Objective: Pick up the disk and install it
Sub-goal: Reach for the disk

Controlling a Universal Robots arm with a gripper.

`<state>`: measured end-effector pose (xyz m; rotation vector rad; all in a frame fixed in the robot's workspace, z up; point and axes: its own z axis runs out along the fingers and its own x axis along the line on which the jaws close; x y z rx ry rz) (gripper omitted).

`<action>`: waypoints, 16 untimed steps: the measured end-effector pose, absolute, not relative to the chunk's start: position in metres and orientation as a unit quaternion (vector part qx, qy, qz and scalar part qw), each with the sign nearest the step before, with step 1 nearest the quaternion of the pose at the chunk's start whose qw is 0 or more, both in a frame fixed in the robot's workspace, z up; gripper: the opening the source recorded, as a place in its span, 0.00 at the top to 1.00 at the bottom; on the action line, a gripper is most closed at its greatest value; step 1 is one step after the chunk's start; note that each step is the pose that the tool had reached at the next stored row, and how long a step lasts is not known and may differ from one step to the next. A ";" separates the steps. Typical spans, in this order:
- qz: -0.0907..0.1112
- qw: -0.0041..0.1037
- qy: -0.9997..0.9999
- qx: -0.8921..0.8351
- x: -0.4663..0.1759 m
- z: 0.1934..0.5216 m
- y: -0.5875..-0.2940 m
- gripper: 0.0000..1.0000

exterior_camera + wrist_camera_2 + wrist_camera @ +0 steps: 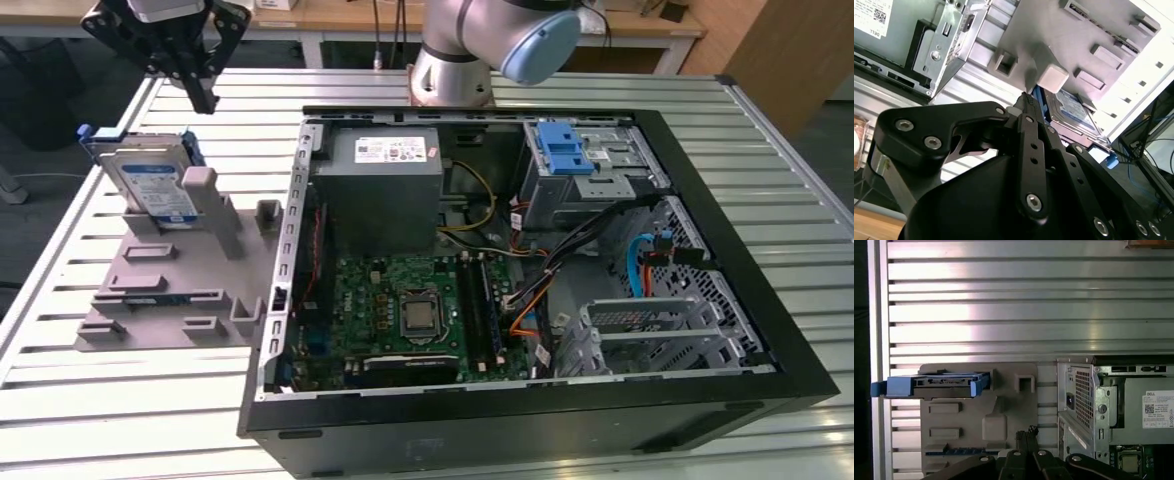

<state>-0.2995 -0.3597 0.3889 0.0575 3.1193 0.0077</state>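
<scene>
The disk [144, 178] leans upright against a post of the grey plastic stand [167, 290] at the exterior view's left; it is silver-grey with a white-and-blue label and blue rails. My gripper [203, 100] hangs above and slightly behind the disk, apart from it, its black fingers shut together with nothing between them. In the second wrist view the shut fingertips [1025, 98] point toward the stand, with the disk [1070, 111] beyond them. In the first wrist view the disk [936, 384] shows edge-on, with the gripper [1027, 433] off to one side of it.
An open black computer case [747, 380] lies at the exterior view's right, with motherboard, cables and a grey drive bay topped by a blue bracket [566, 150]. The arm's base [454, 70] stands behind the case. Everything rests on a slatted metal table [134, 410].
</scene>
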 end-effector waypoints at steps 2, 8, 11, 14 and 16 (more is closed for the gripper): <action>0.003 0.011 1.000 0.018 -0.302 0.389 -0.358 0.89; 0.002 0.011 1.000 0.018 -0.309 0.388 -0.352 0.89; 0.003 0.011 1.000 0.018 -0.312 0.388 -0.351 0.89; 0.003 0.011 1.000 0.018 -0.314 0.388 -0.351 0.89; 0.003 0.011 1.000 0.018 -0.314 0.388 -0.351 0.89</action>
